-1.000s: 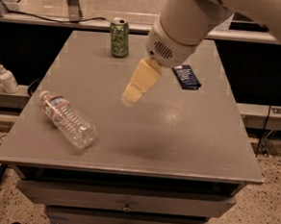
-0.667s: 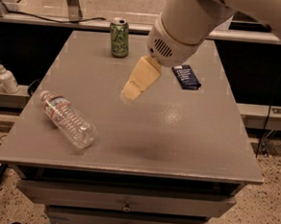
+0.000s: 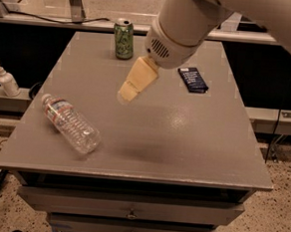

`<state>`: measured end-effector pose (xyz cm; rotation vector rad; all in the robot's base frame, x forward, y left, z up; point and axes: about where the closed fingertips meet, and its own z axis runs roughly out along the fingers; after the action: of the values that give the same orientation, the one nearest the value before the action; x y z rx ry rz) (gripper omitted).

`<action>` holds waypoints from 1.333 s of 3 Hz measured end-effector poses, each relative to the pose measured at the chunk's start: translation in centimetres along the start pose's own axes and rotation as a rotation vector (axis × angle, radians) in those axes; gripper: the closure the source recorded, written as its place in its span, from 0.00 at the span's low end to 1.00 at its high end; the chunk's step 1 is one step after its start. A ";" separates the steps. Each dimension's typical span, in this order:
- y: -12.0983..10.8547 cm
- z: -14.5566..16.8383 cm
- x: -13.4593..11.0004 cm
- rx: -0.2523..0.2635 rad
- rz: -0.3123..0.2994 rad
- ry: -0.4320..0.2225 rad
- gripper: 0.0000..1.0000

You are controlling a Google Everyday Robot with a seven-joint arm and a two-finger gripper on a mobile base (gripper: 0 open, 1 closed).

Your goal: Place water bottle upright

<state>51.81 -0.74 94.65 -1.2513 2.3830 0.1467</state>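
Observation:
The water bottle (image 3: 70,123) lies on its side at the left front of the grey table (image 3: 184,135), with its white cap pointing to the back left. It is clear ribbed plastic with a red-white-blue label band near the neck. My gripper (image 3: 130,91), with tan fingers, hangs above the middle of the table, to the right of and behind the bottle. It is apart from the bottle and holds nothing that I can see.
A green drink can (image 3: 124,38) stands upright at the table's back edge. A dark blue packet (image 3: 193,79) lies flat at the right back. A small white pump bottle (image 3: 7,79) stands on a ledge left of the table. Drawers sit below the front edge.
The gripper has shifted slightly to the left and back, toward the bottle. The bottle, can and packet have not moved.

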 end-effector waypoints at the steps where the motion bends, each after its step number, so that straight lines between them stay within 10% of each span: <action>1: 1.0 2.6 -3.0 -0.025 0.077 0.017 0.00; 4: 9.1 11.6 -11.0 -0.230 0.235 0.025 0.00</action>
<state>53.72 16.28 88.00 -1.0685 2.5862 0.4922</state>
